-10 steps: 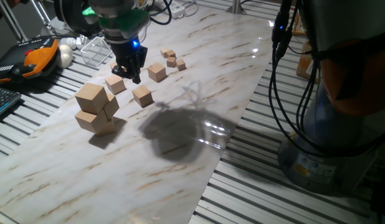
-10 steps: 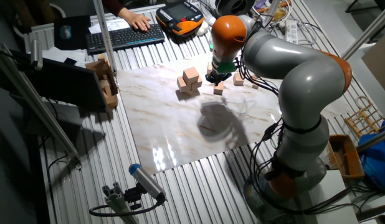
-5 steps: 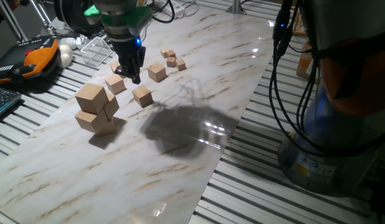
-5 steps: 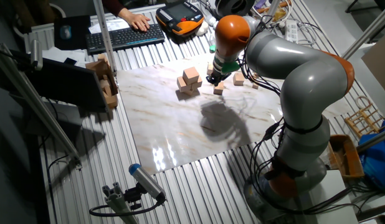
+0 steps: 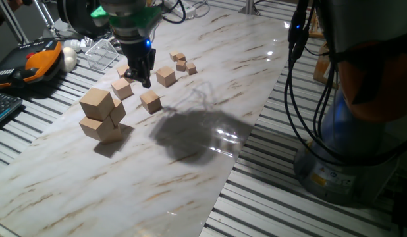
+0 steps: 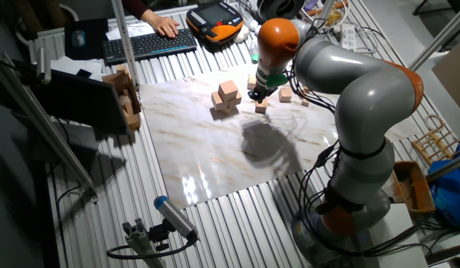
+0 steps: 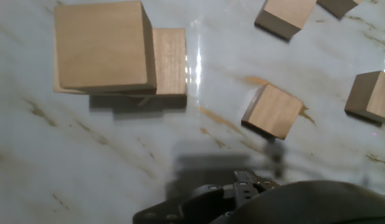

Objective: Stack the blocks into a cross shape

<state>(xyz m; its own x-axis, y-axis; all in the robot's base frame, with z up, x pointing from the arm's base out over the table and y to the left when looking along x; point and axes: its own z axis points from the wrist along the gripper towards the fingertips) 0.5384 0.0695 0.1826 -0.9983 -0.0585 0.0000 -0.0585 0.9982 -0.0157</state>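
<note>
Basically, plain tan wooden blocks (image 5: 101, 116) sit stacked w/ smooth faces (hand (image 5: 139, 78) nearby, grip state unclear).

large tan wooden blocks (image 5: 101, 115) clustered on marble table, one stacked on top.

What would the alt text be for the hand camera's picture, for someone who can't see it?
Looking straight down on a white marble table, a large tan wooden cube sits stacked on another block at upper left. Smaller wooden cubes lie scattered to the right, and a dark part of the robot's hand fills the bottom edge.
</note>
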